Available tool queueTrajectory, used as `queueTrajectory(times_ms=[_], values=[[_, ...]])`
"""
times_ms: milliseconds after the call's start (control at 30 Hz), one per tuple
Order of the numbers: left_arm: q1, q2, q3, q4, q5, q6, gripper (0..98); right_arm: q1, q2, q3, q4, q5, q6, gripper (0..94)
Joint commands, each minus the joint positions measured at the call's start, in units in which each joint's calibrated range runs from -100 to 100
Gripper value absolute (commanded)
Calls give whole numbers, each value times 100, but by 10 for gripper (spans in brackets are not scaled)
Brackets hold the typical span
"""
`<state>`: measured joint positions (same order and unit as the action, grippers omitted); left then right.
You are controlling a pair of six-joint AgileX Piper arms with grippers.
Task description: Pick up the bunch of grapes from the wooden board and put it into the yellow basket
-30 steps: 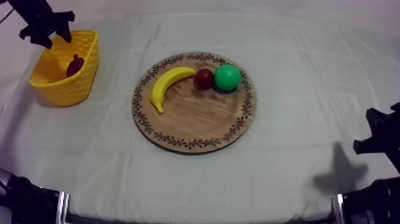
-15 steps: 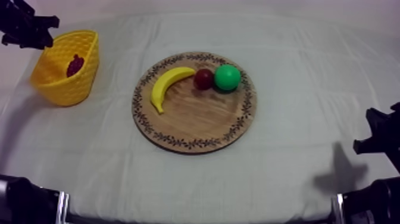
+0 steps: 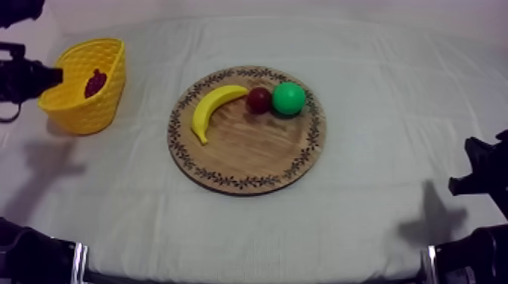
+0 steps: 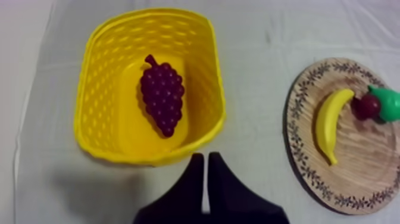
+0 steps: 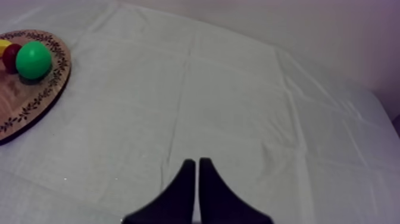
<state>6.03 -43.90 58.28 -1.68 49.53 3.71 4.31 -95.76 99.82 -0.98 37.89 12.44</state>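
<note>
Already in the basket: one bunch of grapes (image 4: pixel 162 100), dark purple, lying on the floor of the one yellow basket (image 4: pixel 95 89), which stands at the left side of the cloth (image 3: pixel 113 189).
On the board: you can count three toy fruits on one round wooden board (image 3: pixel 249 158): one banana (image 3: pixel 210 109), one small red fruit (image 3: pixel 258 100) and one green pear (image 3: pixel 289 98). The red fruit and pear touch, and the banana's tip lies just beside the red fruit.
Left gripper (image 4: pixel 205 156): one, hanging just beside the basket's near rim, its two fingers (image 4: pixel 193 179) pressed together with nothing between them.
Right gripper (image 5: pixel 197 161): one, over bare cloth well apart from the board, fingers likewise together and holding nothing.
Cut off: from the left wrist, the edge of view clips the board's far side and part of the pear. From the right wrist, the board is cut too, with the banana down to a sliver.
Hard to make out: from above, you see the grapes as a dark blot inside the basket's wall.
</note>
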Motion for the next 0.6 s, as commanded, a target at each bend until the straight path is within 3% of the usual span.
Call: queueTrajectory(times_ms=[0,167,300,567], values=[[65,-921,871,9,-350,-54,0,-2,0,-4,3,2,-1,3],[188,-1824,1672,214,-642,-538,0,-2,0,-4,3,2,-1,3],[302,-2578,2354,251,-856,-733,0,-2,0,-4,3,2,-1,3],[512,-4098,3434,-207,-733,-235,0,-2,0,-4,3,2,-1,3]])
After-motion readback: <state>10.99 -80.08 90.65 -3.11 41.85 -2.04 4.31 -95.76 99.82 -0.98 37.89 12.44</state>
